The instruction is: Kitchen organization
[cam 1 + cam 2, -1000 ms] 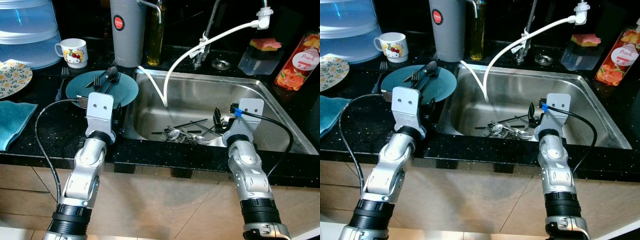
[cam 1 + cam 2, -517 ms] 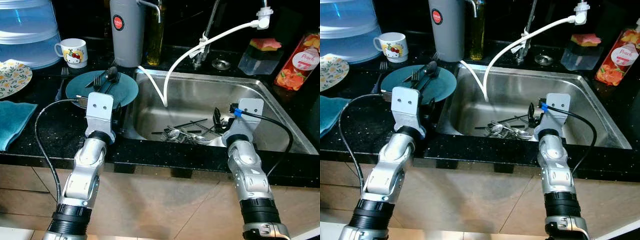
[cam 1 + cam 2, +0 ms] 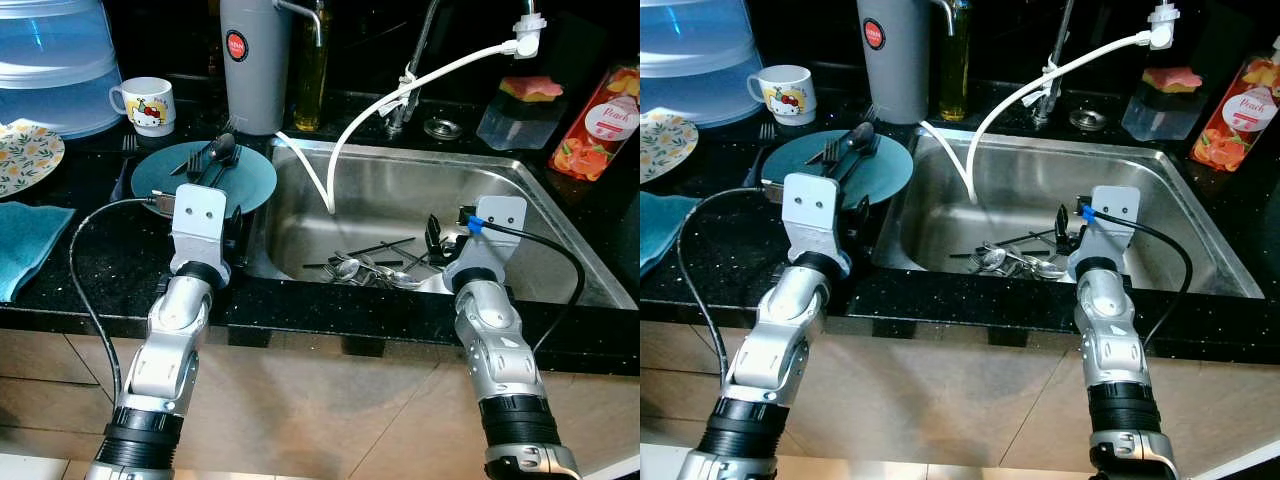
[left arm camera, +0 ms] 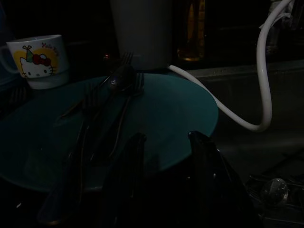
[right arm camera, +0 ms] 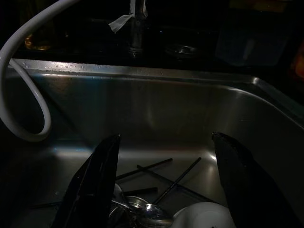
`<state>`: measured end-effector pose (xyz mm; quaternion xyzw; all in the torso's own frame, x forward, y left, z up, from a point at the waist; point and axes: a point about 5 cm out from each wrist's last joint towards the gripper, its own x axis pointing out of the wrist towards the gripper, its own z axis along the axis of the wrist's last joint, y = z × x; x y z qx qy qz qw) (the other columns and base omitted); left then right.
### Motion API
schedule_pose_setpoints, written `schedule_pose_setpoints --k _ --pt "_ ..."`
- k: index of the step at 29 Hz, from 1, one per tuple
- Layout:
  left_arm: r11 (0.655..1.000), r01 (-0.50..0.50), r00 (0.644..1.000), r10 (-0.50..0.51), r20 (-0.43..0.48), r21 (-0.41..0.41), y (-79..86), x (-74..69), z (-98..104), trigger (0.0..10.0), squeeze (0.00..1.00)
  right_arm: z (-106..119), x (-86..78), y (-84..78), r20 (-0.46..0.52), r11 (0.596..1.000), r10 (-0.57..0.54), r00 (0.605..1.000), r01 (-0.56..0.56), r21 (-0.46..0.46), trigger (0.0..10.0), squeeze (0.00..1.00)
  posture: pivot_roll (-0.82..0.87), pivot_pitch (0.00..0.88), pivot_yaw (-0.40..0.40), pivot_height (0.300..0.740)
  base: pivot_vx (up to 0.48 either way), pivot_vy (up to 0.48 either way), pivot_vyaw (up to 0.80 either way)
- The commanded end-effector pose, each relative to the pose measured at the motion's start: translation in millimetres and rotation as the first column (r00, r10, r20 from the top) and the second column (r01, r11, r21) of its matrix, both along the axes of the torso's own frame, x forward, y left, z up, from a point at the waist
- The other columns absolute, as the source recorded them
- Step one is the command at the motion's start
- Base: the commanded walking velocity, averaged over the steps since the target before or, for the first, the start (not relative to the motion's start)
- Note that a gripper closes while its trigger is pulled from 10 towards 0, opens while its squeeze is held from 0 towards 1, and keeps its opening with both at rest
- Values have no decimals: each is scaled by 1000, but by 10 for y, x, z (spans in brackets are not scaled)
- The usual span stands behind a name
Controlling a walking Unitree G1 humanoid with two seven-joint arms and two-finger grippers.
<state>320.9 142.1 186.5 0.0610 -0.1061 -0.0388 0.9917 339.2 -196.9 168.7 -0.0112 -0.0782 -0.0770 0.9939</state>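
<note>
A teal plate (image 3: 255, 185) lies on the black counter left of the sink, with a dark fork and spoon (image 3: 215, 155) resting on it. My left gripper (image 4: 164, 142) hovers at the plate's near edge, open, with nothing between its fingers. A heap of cutlery (image 3: 370, 268) lies on the floor of the steel sink (image 3: 400, 195), beside a white rounded object (image 5: 204, 213). My right gripper (image 5: 165, 137) is inside the sink just above and to the right of the heap, open wide and holding nothing.
A Hello Kitty mug (image 3: 147, 103), grey canister (image 3: 255, 60) and oil bottle (image 3: 310, 70) stand behind the plate. A white hose (image 3: 400, 95) loops into the sink. A floral plate (image 3: 25, 155) and teal cloth (image 3: 25, 240) lie far left; a peach bottle (image 3: 600, 120) stands right.
</note>
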Motion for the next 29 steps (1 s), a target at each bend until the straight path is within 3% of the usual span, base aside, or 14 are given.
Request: schedule_pose_setpoints --k 1,29 --pt "1000 0 999 0 -50 9 0 8 -122 10000 0 -28 8 5 -9 1000 -3 1000 3 12 10000 0 216 0 -59 740 0 0 0" --pt "1000 -14 999 14 -41 6 48 12 -104 10000 0 -55 26 67 -12 1000 13 1000 -13 11 10000 0 212 0 -54 740 0 0 0"
